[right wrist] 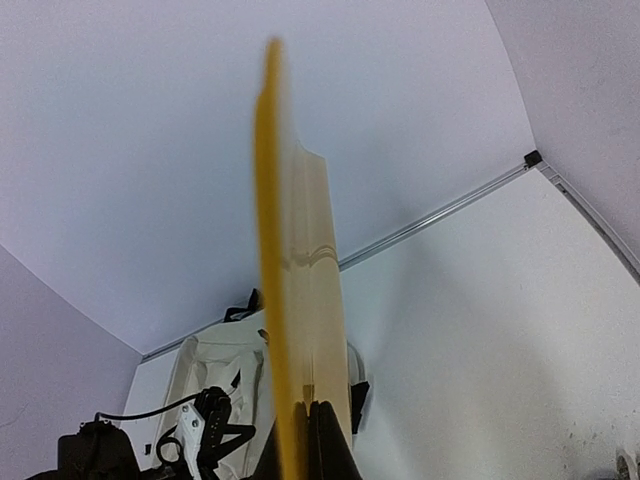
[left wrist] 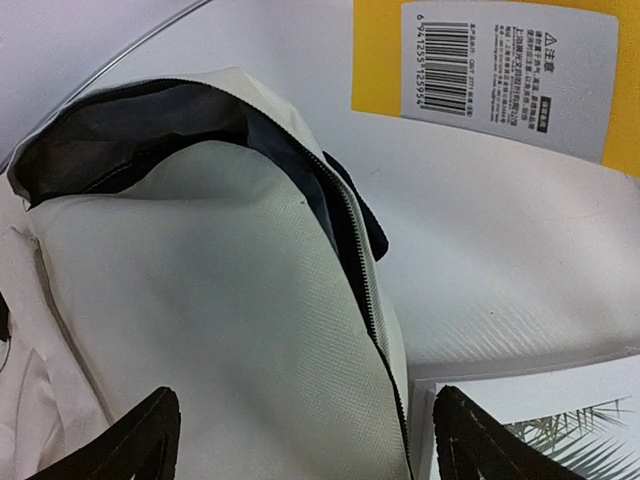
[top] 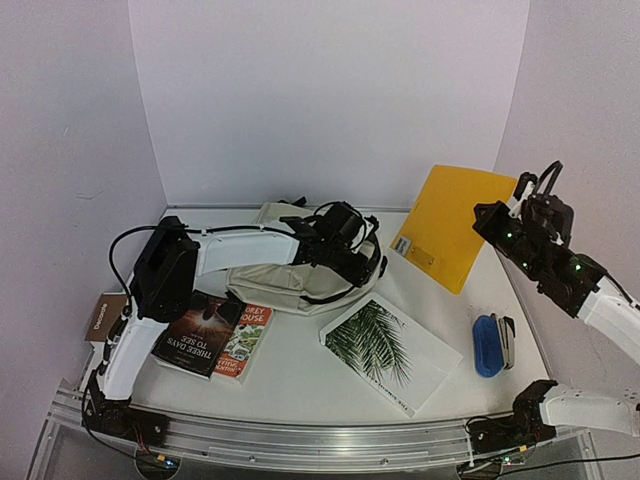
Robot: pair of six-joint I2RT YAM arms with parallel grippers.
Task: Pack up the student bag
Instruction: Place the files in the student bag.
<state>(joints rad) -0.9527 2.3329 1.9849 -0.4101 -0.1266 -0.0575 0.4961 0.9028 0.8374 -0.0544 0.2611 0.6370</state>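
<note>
Clenched on the upper right edge of the yellow folder (top: 455, 225), the right claw (top: 521, 189) holds the sheet raised at about 2 o'clock in the overhead view; its own wrist camera sees the folder edge-on, and whether the lower corner touches the table (top: 300, 385) cannot be told. At 10 o'clock the student bag (top: 275, 283) lies on its side, zipper undone and dark lining showing at the mouth. The left claw (left wrist: 300, 450) hovers just above that opening, released, fingers spread wide with nothing between them. No item shows inside the bag as far as the mouth can be seen, so packing looks barely begun. Out on the table are three books (top: 215, 338) side by side at 8 o'clock, partly under the left arm, a palm-leaf booklet (top: 392, 350) at 5 o'clock and a small blue case (top: 486, 345) at 4 o'clock. By the look of things the folder is first in line for the bag, with the others to follow and the zipper to close.
</note>
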